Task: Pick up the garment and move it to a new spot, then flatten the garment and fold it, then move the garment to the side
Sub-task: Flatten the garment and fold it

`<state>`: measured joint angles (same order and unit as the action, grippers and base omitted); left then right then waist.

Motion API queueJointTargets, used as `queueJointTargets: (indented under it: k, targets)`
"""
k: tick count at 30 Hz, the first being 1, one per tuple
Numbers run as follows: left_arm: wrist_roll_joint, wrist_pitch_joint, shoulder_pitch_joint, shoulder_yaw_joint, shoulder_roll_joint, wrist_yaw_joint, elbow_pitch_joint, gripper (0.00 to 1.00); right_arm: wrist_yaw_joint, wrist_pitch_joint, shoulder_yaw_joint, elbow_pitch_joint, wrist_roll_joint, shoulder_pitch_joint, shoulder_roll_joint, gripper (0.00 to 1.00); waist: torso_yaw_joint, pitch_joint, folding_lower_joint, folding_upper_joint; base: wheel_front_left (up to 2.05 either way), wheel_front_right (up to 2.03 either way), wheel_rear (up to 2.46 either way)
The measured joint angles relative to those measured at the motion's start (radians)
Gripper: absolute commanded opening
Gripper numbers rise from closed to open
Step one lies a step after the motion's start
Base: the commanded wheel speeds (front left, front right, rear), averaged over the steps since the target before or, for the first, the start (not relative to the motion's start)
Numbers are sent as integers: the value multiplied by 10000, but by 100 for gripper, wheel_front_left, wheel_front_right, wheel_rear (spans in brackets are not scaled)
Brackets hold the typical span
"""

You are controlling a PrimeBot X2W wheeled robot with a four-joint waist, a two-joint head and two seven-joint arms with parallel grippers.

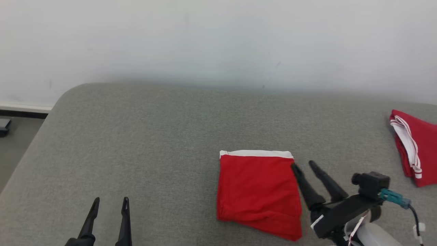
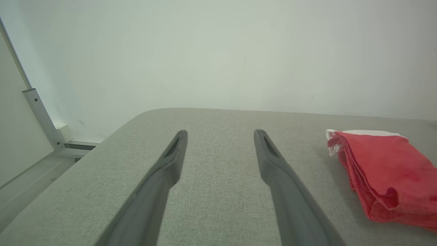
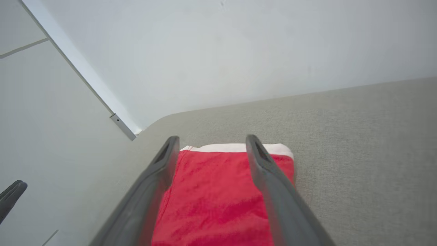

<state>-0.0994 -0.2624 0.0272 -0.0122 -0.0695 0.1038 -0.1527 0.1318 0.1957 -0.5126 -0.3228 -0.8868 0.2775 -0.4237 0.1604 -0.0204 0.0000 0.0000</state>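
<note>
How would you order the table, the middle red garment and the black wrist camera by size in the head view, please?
Largest: table, by far.
Next: middle red garment.
Smallest: black wrist camera, even though it may sit nearer the lens than the garment.

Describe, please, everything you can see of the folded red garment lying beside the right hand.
The folded red garment is a soft, knit-looking cloth with a white band along its far edge. It lies flat, a rough rectangle of several layers, on the grey padded surface, its near edge rumpled. The right hand stands open at its right edge, well above the cloth and not touching it.
</note>
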Motion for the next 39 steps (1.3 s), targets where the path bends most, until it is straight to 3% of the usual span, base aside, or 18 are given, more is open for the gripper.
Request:
queueJointTargets:
  k: [10,20,26,39]
  targets:
    - [-4,0,108,-309,-90,-171,257,100,0,616,2614,142,2711,-957,594,100,-696,-95,0,0,0,0,0]
    - [-19,-2,199,-456,-105,-234,322,100,0,660,4702,1342,5258,-2691,1998,100,-1215,-169,0,1,0,0,0]
    - [73,0,342,-466,-165,-245,349,100,0,660,5135,1753,5887,-3302,2661,100,-1255,-231,0,0,0,0,0]
    - [416,-2,602,-288,-391,-343,364,100,0,658,5568,1889,7191,-3680,3158,100,-1064,-392,0,0,0,0,0]
